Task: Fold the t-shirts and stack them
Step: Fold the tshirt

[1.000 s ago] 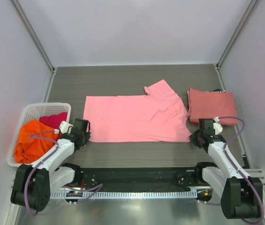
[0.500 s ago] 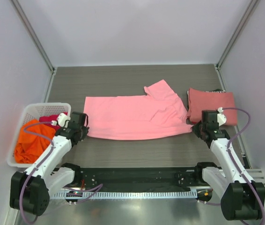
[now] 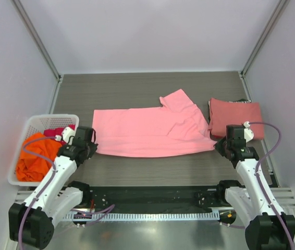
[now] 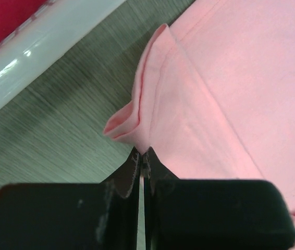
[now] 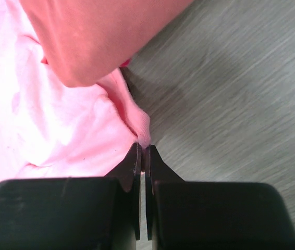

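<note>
Two grippers hold the light pink t-shirt (image 3: 150, 133), which lies spread across the centre of the table (image 3: 137, 88). The left gripper (image 4: 142, 156) has its jaws clamped on the shirt's bunched corner at 8 o'clock. The right gripper (image 5: 142, 151) has its jaws clamped on the corner at 4 o'clock. The salmon-red t-shirt (image 3: 236, 117) lies folded at 3 o'clock, just beside the pink one. The white basket (image 3: 33, 122) at 8 o'clock contains the orange t-shirt (image 3: 30, 159) and the magenta t-shirt (image 3: 59, 133).
</note>
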Tool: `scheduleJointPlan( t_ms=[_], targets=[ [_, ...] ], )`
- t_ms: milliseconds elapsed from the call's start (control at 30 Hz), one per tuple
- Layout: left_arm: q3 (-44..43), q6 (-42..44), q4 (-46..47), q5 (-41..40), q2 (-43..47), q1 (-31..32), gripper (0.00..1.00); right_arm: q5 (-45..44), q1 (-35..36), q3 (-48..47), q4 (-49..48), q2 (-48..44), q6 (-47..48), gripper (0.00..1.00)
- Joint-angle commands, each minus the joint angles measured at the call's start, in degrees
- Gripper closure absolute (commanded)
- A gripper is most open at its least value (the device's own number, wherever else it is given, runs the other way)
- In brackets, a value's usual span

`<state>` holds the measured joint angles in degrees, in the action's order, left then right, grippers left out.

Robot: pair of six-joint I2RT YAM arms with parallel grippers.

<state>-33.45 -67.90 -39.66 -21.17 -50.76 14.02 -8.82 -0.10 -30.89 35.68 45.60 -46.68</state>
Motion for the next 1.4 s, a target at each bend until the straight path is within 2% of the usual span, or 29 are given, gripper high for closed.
scheduleJointPlan(
  t_ms=[0,167,200,267,300,333,400,433,467,500,667,767,867,967,1067,1267,1367],
  targets=[
    [1.3,0.6,-4.0,-0.3,2.5,0.1,1.00,-1.5,0.1,-2.1,4.7,-1.5,0.4,0.99],
    [3.4,-0.5,-6.7,-0.1,7.3,0.0,1.00,-2.1,0.1,1.0,7.9,-7.4,-1.2,0.99],
    [3.7,-0.4,-6.4,0.0,8.0,0.0,1.00,-1.6,0.1,1.4,8.0,-8.2,-1.5,0.90],
    [4.4,0.0,-5.3,0.3,9.0,0.1,0.84,-0.6,0.1,2.2,7.7,-9.7,-1.7,0.75],
    [4.7,0.7,-4.6,1.3,8.8,0.1,0.73,-0.6,0.1,2.2,7.8,-9.8,-1.8,0.56],
    [4.5,1.2,-4.7,1.7,8.6,0.0,0.55,-0.7,0.1,2.0,7.7,-9.7,-1.7,0.49],
    [2.4,3.2,-5.9,1.8,7.5,0.1,0.43,-1.4,0.1,0.3,7.7,-9.6,-0.9,0.43],
    [1.1,4.1,-6.8,1.4,7.3,0.1,0.32,-1.6,0.1,-0.6,7.3,-9.3,-0.3,0.43],
    [-0.1,5.0,-7.7,1.0,7.3,0.1,0.28,-1.1,0.1,-2.2,6.3,-8.8,1.5,0.43],
    [-2.8,8.3,-8.4,1.6,7.4,0.1,0.24,3.1,0.1,-2.4,2.2,-8.4,2.5,0.45],
    [-10.0,18.8,-5.1,7.3,7.0,0.1,0.20,13.0,0.1,-9.3,-8.1,-0.8,10.3,0.48],
    [-13.6,25.1,2.6,12.3,2.9,0.1,0.11,18.1,0.1,-15.0,-13.5,8.9,14.6,0.50],
    [-17.4,28.8,7.8,13.6,-4.7,0.1,0.05,20.2,0.4,-22.2,-16.5,20.7,18.5,0.50],
    [-22.5,29.5,10.3,12.6,-13.9,0.1,0.05,18.9,2.0,-30.3,-17.2,32.6,20.3,0.56],
    [-25.9,29.9,14.6,10.9,-22.2,0.0,0.05,15.8,3.3,-37.6,-18.4,43.2,21.2,0.56],
    [-34.7,31.8,14.9,11.6,-36.7,-3.5,0.07,12.3,5.2,-53.6,-17.8,61.9,22.2,0.52],
    [-36.1,31.7,15.7,13.3,-40.3,-5.8,0.08,10.7,6.7,-62.1,-17.0,70.5,23.6,0.49]
  ],
)
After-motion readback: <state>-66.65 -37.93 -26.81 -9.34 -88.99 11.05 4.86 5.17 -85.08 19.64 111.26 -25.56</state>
